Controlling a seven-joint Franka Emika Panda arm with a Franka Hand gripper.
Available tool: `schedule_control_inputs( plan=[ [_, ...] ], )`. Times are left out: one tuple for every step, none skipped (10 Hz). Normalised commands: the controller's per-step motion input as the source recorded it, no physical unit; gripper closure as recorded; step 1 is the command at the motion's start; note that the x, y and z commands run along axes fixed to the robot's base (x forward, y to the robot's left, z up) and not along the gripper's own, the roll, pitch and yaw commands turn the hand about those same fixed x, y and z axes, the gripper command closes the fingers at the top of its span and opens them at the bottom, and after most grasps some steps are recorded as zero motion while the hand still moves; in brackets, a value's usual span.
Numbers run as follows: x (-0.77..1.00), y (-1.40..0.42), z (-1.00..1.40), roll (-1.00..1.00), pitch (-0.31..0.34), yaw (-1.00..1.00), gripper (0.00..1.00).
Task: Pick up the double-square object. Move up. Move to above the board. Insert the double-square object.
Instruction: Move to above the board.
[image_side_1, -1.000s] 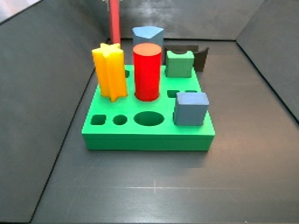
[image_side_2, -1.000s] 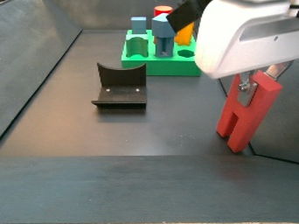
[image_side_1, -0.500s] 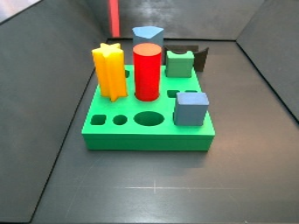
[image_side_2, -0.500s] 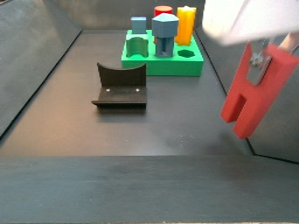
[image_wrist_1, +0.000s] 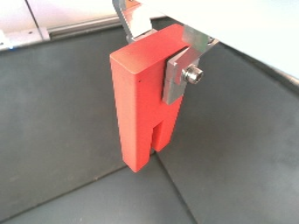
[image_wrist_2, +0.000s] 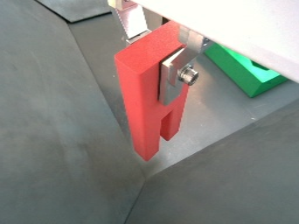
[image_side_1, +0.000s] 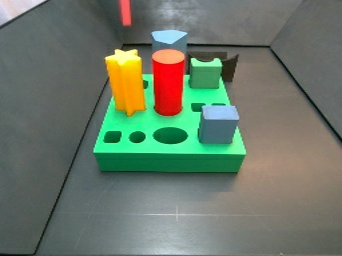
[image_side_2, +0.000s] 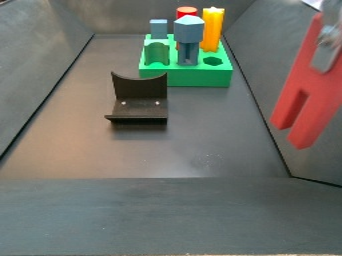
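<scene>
The double-square object (image_wrist_1: 142, 96) (image_wrist_2: 142, 96) is a tall salmon-red prism with a lengthwise groove. My gripper (image_wrist_1: 158, 51) (image_wrist_2: 155, 51) is shut on its upper end, one silver finger on each side, and holds it upright well above the grey floor. In a side view the object (image_side_2: 307, 92) hangs at the right edge, away from the board (image_side_2: 214, 76). In a side view only its lower end (image_side_1: 126, 10) shows at the top edge, behind the board (image_side_1: 174, 152). A corner of the green board (image_wrist_2: 242, 72) also shows in a wrist view.
The board carries a yellow star peg (image_side_1: 124, 80), a red cylinder (image_side_1: 167, 83), a blue-grey cube (image_side_1: 218, 124), a green notched peg (image_side_1: 205, 72) and a blue peg (image_side_1: 168, 37). The dark fixture (image_side_2: 138, 97) stands on the floor near the board. Grey walls enclose the floor.
The gripper has risen with the double-square object in it. In the side views the object has moved up, and most of the gripper has left the picture.
</scene>
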Motion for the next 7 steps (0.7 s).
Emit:
schedule_control_inputs(
  plan=[
    [-0.15,0.09,1.00,0.05,0.027,-0.02,1.00],
    [-0.13,0.08,1.00,0.04,0.043,-0.01,1.00],
    [-0.10,0.06,0.93,0.04,0.057,0.00,1.00],
    [-0.06,0.04,0.73,0.04,0.067,0.00,1.00],
    [-0.03,0.02,0.57,0.04,0.071,0.00,1.00],
    [-0.02,0.01,0.46,0.04,0.073,0.00,1.00],
    [-0.02,0.00,0.26,0.05,0.076,0.00,1.00]
  ],
)
